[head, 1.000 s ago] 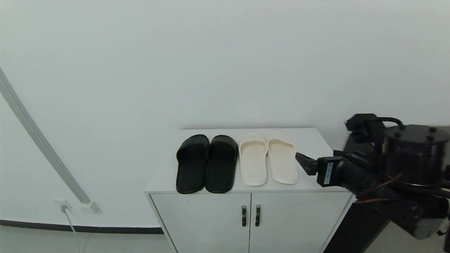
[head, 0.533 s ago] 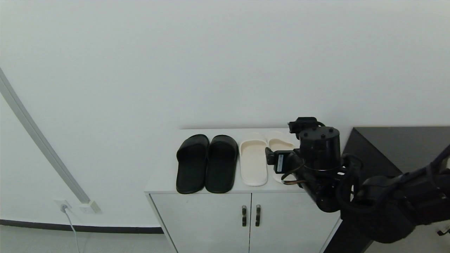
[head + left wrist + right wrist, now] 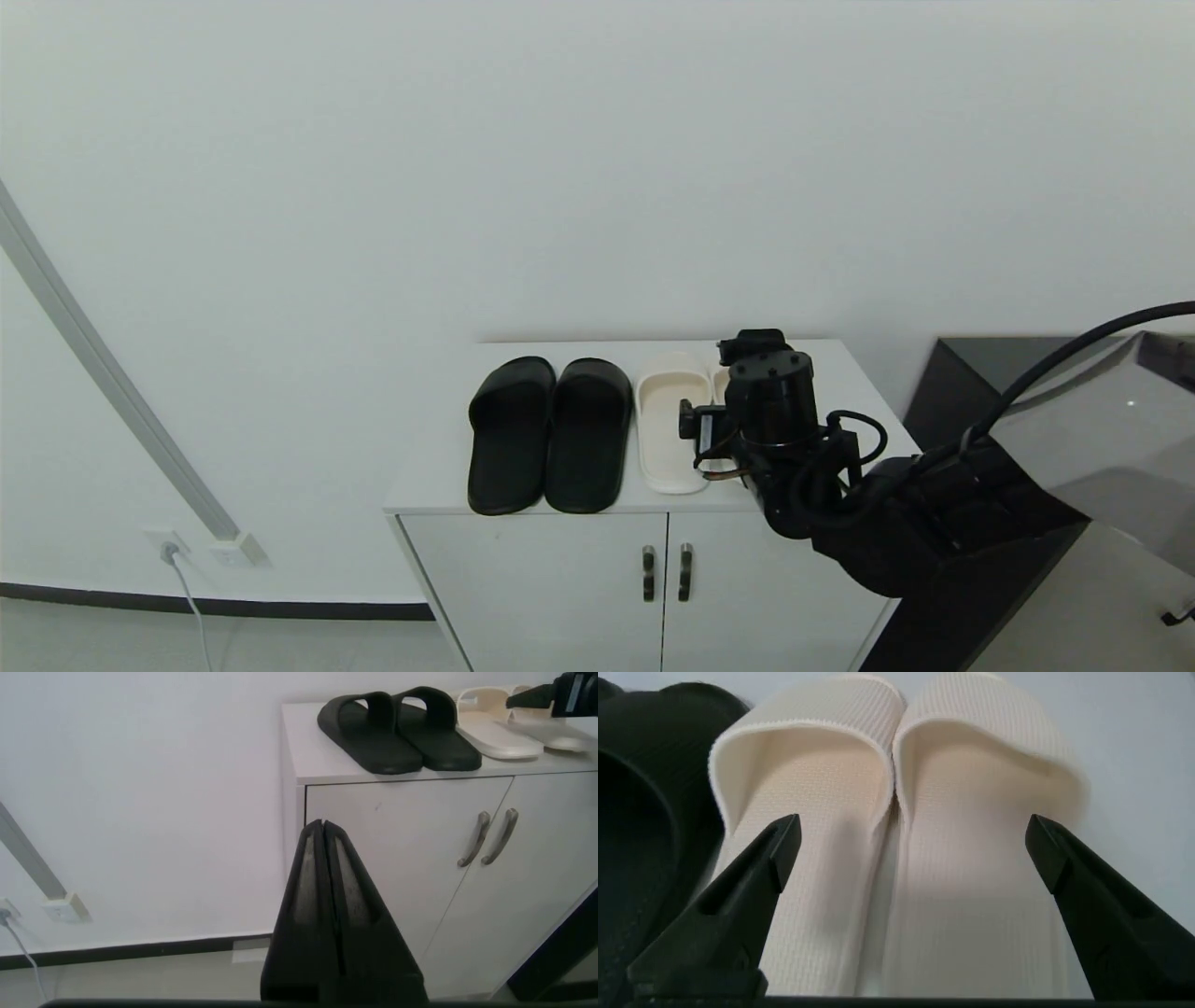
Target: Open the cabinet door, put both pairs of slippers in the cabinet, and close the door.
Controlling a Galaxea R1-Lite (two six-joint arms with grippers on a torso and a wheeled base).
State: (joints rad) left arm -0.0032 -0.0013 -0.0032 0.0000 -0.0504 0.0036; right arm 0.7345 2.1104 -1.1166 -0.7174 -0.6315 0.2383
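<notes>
The left gripper [image 3: 324, 905] hangs low in front of the cabinet [image 3: 392, 831], off its left front corner. Its two fingers are pressed flat together with nothing between them. The cabinet's two doors are closed, and their handles [image 3: 647, 572] stand side by side at the middle seam.

Both pairs of slippers sit in a row on the cabinet top, heels at the front edge and toes toward the wall. The black pair [image 3: 549, 434] is on the left and the white pair [image 3: 670, 429] is just beside it on the right.

The right gripper [image 3: 912, 829] is over the heel end of the white pair. Its fingers are spread about as wide as one slipper and hold nothing. Whether they touch the slippers cannot be told.

A dark table [image 3: 943, 373] stands right of the cabinet. Behind everything is a plain white wall [image 3: 597, 168].
</notes>
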